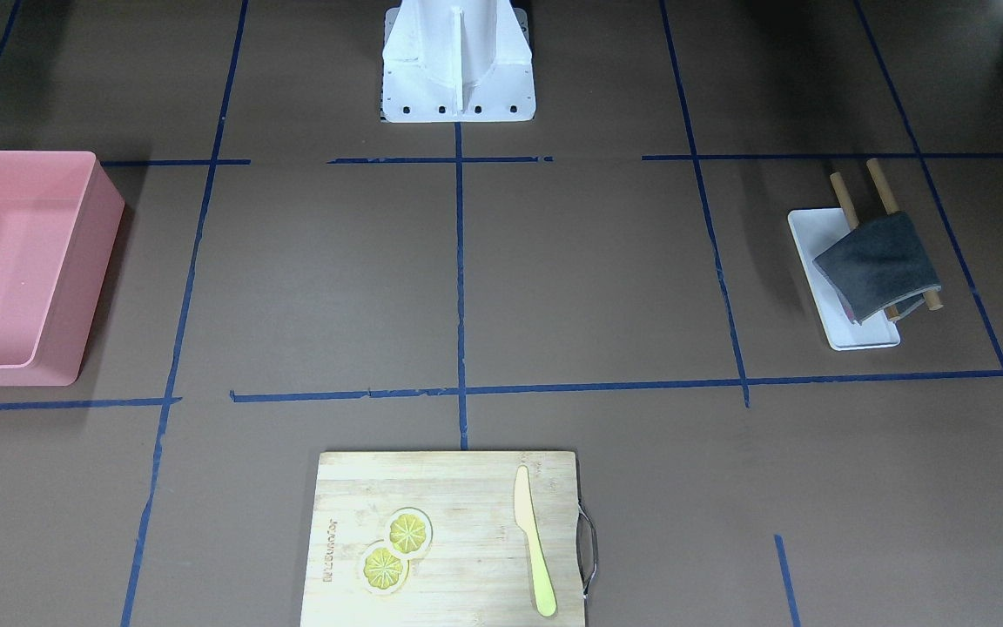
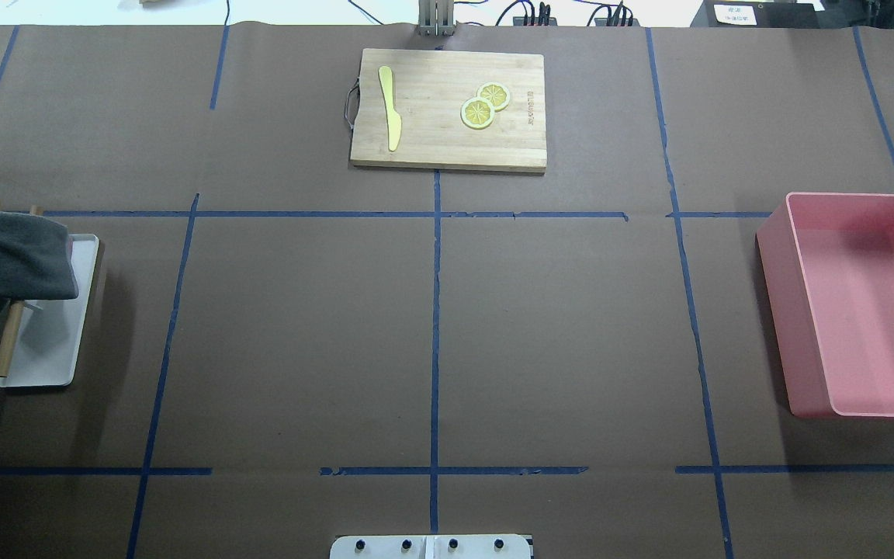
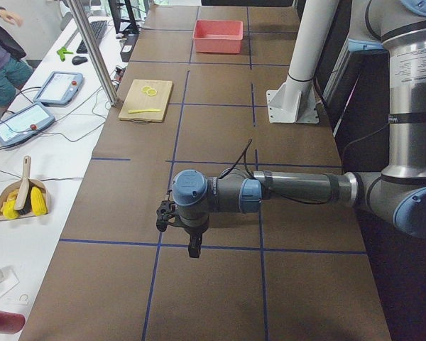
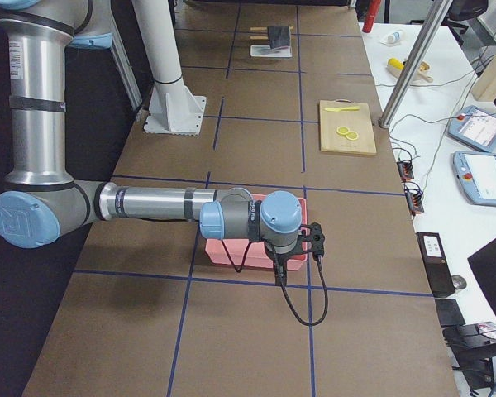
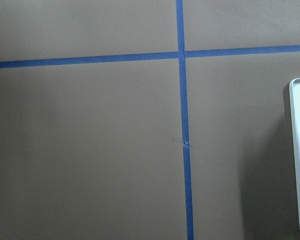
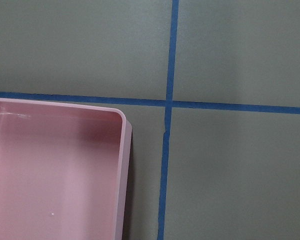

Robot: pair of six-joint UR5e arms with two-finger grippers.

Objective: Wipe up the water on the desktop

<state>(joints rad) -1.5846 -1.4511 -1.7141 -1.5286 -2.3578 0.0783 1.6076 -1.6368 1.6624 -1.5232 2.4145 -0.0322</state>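
Two arms are hanging level over the brown counter (image 2: 299,326), which is filling every view with its grid of blue tape lines (image 2: 435,310). The left hand (image 3: 193,249) is pointing down above the counter's left end. I cannot tell whether its fingers are apart or together, since only a side view is showing it. The right hand (image 4: 278,269) is hovering at the right end, above the pink bin (image 2: 788,310), and I cannot tell how its fingers are standing either. At the far left, a grey cloth (image 2: 16,260) is draping over two wooden rods (image 2: 9,341) that are lying partly over a white tray (image 2: 51,349). On the far side of the counter, at the middle, a bamboo cutting board (image 2: 431,144) is carrying a yellow knife (image 2: 391,109) on its left part and two overlapping lemon slices (image 2: 478,114) on its right. On the near side, the robot's white post (image 1: 458,70) is standing bolted at the middle. The right wrist camera is showing the bin's rounded corner just beside a tape crossing.
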